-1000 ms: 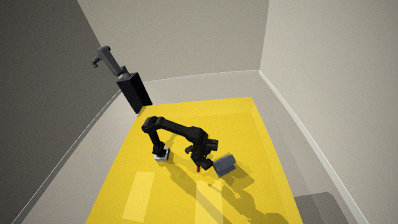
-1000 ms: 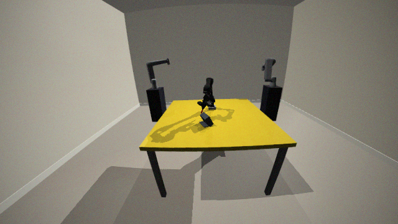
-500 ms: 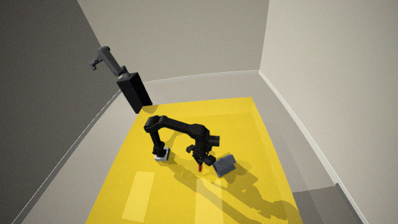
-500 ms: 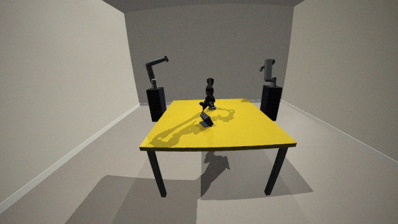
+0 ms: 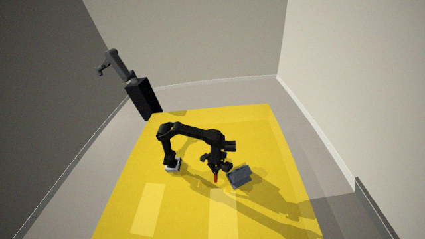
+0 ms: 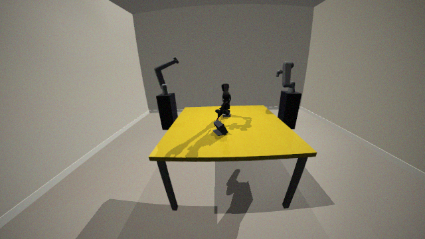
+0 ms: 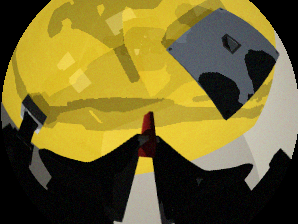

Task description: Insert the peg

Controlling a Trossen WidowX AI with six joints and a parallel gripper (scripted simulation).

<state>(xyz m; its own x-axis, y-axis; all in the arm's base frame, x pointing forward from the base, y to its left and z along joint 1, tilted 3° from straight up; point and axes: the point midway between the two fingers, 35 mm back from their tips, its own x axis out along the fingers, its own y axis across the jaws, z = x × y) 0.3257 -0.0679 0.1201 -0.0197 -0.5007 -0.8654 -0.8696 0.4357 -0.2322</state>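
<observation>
we hold the red peg (image 5: 216, 177) pinched in our gripper (image 5: 215, 170), its long axis hanging nearly straight down, bottom end free above the table (image 5: 259, 133). the grey panel (image 5: 240, 176) sits just right of the peg in the top view, near but apart; in the wrist view the panel (image 7: 213, 46) lies in the upper right, up and to the right of the peg tip (image 7: 149, 123), with its small dark hole (image 7: 230, 43) toward the panel's far side. we judge that the peg must tilt to match the hole's slant before any push, since it now points at the table, not the face. the yellow table carries long arm shadows; around it are a grey floor, pale walls, and black pedestals (image 6: 167, 109) bearing moving arms.
</observation>
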